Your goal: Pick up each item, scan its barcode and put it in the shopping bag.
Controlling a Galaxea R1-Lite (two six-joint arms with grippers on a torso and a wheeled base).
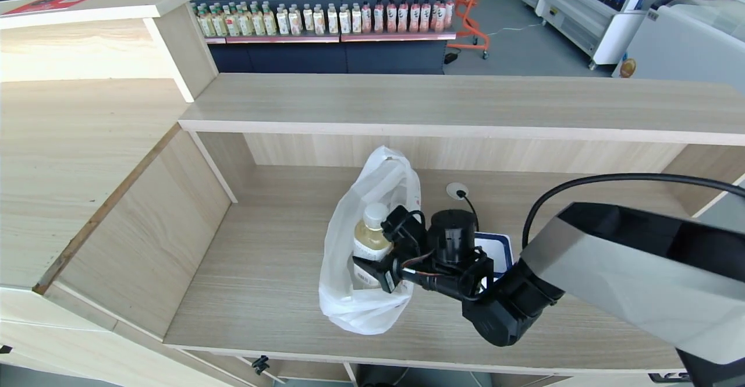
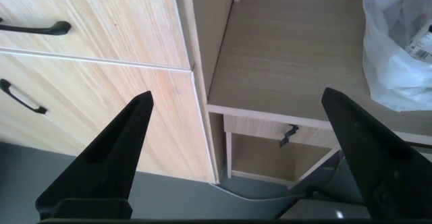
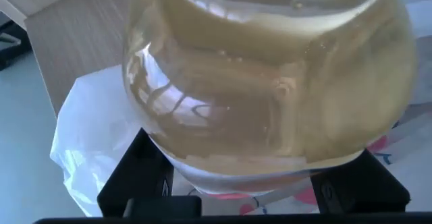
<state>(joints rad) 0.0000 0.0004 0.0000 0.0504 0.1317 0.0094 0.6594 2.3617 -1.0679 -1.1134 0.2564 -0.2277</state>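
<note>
Holding a bottle [image 1: 371, 237] of yellow drink, the right end effector [image 1: 381, 246] is clamped on it inside the white shopping bag [image 1: 361, 311] on the desk [image 1: 262, 294]. The left end effector [image 2: 237, 96] hovers high by the desk front, spread wide apart.

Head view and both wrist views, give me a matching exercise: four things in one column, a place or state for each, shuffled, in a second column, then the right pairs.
Column one
1. bottle
2. shopping bag
3. left gripper
4. row of drinks

Column two
A. lined up on the store shelf behind the counter
B. open, beside the drawer fronts
C. clamped in the right gripper
D. white, standing on the counter

Pairs: 1-C; 2-D; 3-B; 4-A
</note>
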